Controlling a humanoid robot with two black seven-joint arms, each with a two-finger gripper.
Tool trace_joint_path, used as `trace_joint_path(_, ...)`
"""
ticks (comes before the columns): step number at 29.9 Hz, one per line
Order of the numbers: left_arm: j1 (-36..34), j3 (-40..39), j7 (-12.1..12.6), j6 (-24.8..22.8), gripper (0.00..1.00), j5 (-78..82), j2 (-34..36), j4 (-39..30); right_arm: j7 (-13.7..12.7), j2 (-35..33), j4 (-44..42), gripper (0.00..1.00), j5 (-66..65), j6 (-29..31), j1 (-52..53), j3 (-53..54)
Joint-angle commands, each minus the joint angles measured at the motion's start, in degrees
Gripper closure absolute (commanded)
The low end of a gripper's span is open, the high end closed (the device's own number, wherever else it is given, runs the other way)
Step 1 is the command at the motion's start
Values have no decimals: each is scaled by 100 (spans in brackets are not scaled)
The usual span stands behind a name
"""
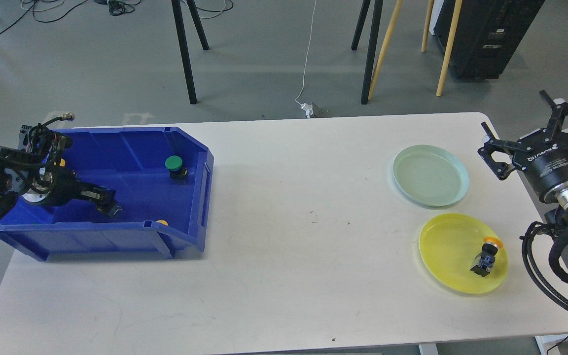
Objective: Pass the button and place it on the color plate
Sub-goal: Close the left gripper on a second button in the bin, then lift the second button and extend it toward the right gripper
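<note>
A green-capped button [174, 165] stands inside the blue bin [200, 197] near its right wall. A yellow cap [162, 223] peeks over the bin's front wall. My left gripper [106, 203] reaches down into the bin's middle, left of the green button and apart from it; its fingers are dark and I cannot tell them apart. A pale green plate [431, 175] and a yellow plate [446, 246] lie at the right. An orange-yellow button [487, 254] lies tipped on the yellow plate. My right gripper [528, 130] is open and empty, above the table's right edge beside the green plate.
The bin fills the table's left end, its open mouth facing up. A small yellow spot [61, 161] shows behind my left arm inside the bin. Stand legs [185, 54] and cables are on the floor beyond the table's far edge.
</note>
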Motion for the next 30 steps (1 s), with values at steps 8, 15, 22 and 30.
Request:
trace_joint_path(8, -113, -316, -1, -253, 93, -1109, 365, -633, 0, -10, -16, 0, 0, 0, -11, 4)
trace_joint_path(15, -403, -482, -1, -253, 93, -2227, 471, -1175, 9, -18, -16, 0, -34, 0, -11, 4)
trace_joint_path(22, -175, -1651, -1, -253, 93, -3850, 762, -3636, -26, -89, 19, 0, -2306, -62, 94, -330)
trace_joint_path(30, -149, -1801, -1, -253, 93, -5287, -766, -3271, -17, -107, 318, 0, -3839, 0, 287, -593)
